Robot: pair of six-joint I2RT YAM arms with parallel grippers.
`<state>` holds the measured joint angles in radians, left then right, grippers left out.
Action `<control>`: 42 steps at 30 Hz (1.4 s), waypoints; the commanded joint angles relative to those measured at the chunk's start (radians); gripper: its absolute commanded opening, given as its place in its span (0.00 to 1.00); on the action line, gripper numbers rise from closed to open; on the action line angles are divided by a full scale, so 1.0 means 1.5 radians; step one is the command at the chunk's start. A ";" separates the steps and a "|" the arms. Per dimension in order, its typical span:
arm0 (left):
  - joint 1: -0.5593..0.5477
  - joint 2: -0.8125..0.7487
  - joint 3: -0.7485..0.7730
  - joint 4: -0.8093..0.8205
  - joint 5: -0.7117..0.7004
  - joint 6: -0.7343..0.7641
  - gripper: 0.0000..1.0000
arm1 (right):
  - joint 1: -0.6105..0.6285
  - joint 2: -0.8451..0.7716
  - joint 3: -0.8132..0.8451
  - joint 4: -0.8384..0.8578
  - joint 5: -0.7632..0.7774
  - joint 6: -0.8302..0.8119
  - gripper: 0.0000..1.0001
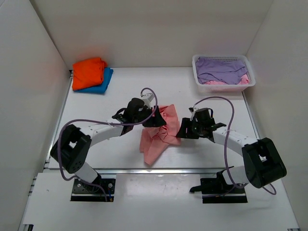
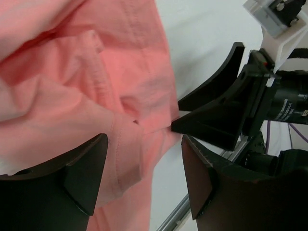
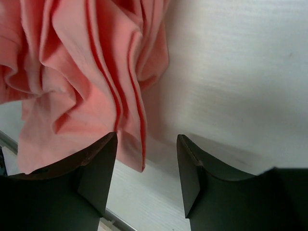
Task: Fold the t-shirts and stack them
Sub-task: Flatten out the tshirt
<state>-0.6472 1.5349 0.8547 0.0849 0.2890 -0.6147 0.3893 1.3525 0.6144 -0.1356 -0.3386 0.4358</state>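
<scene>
Left wrist view: the left pincer [image 2: 144, 144] stands with its two dark fingers spread wide, the hem and a rumpled fold of the salmon-pink t-shirt [image 2: 96, 82] lying in the gap between them, gripped by neither. Facing it from the other side of the cloth, the right pincer [image 3: 147, 139] also has its jaws apart. Its own camera shows the shirt's pleated lower edge hanging down by the inner side of one finger [image 3: 91, 173], with bare white bench [image 3: 240, 72] beyond the other. In the left wrist view the right pincer's fingertips sit at the very edge of the pink cloth; whether they touch it cannot be told.

Seen from above, both pincers meet over the middle of the bench, one at each side of the salmon-pink t-shirt, which lies crumpled and unfolded with a long tail trailing towards the near edge. Lilac cables [image 1: 144, 90] loop up from each wrist.

Well apart, in the far left corner, a bright orange t-shirt [image 1: 89, 71] lies folded on top of a folded blue t-shirt [image 1: 102, 85]. At the far right stands a white mesh basket [image 1: 224, 87] holding a lavender-purple t-shirt [image 1: 221, 70] heaped over some paler pink cloth [image 1: 215, 83].
</scene>
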 commanded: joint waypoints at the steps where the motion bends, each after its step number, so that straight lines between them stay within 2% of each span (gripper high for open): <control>1: -0.029 0.042 0.055 0.030 0.021 -0.007 0.73 | -0.006 -0.029 -0.030 0.077 -0.030 0.026 0.50; 2: -0.029 0.072 0.077 0.015 0.015 0.006 0.73 | -0.005 -0.023 -0.032 0.082 -0.039 0.026 0.50; 4: -0.039 0.110 0.108 -0.015 0.023 0.022 0.69 | -0.007 -0.011 -0.037 0.103 -0.064 0.031 0.44; 5: -0.033 0.127 0.116 -0.026 0.021 0.027 0.61 | -0.010 0.002 -0.034 0.103 -0.082 0.036 0.35; 6: -0.034 0.142 0.121 -0.034 0.027 0.032 0.55 | -0.005 0.010 -0.031 0.104 -0.101 0.033 0.31; 8: -0.024 0.154 0.118 -0.041 0.039 0.034 0.21 | -0.007 0.022 -0.025 0.109 -0.127 0.035 0.00; 9: -0.008 0.160 0.114 -0.054 0.053 0.040 0.00 | -0.011 0.021 -0.016 0.096 -0.141 0.030 0.00; 13: 0.037 0.119 0.119 -0.096 0.053 0.054 0.00 | -0.048 -0.051 0.018 0.051 -0.139 0.019 0.00; 16: 0.058 0.056 0.141 -0.116 0.010 0.065 0.00 | -0.102 -0.121 0.090 0.007 -0.145 0.006 0.00; 19: 0.086 -0.018 0.173 -0.129 -0.036 0.077 0.00 | -0.139 -0.166 0.216 -0.029 -0.164 -0.019 0.00; 21: 0.111 -0.069 0.201 -0.135 -0.056 0.067 0.00 | -0.142 -0.186 0.358 -0.066 -0.143 -0.053 0.00; 25: 0.178 -0.141 0.204 -0.141 -0.024 0.050 0.00 | -0.077 -0.179 0.571 -0.121 -0.077 -0.093 0.00; 27: 0.195 -0.181 0.172 -0.144 -0.013 0.050 0.00 | -0.049 -0.157 0.620 -0.123 -0.076 -0.097 0.00; 32: 0.247 -0.259 0.073 -0.109 0.013 0.030 0.00 | 0.072 -0.114 0.682 -0.130 -0.015 -0.139 0.00; 37: 0.268 -0.291 0.027 -0.119 0.030 0.047 0.03 | 0.096 -0.040 0.734 -0.141 -0.071 -0.125 0.00; 40: 0.295 -0.321 0.007 -0.113 0.028 0.042 0.15 | 0.131 0.048 0.780 -0.167 -0.063 -0.140 0.00; 42: 0.320 -0.341 -0.007 -0.110 0.035 0.041 0.28 | 0.142 0.093 0.807 -0.183 -0.065 -0.145 0.00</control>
<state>-0.2127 1.1042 0.8524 -0.1020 0.3145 -0.5552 0.5743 1.4155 1.7630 -0.3695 -0.4332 0.2470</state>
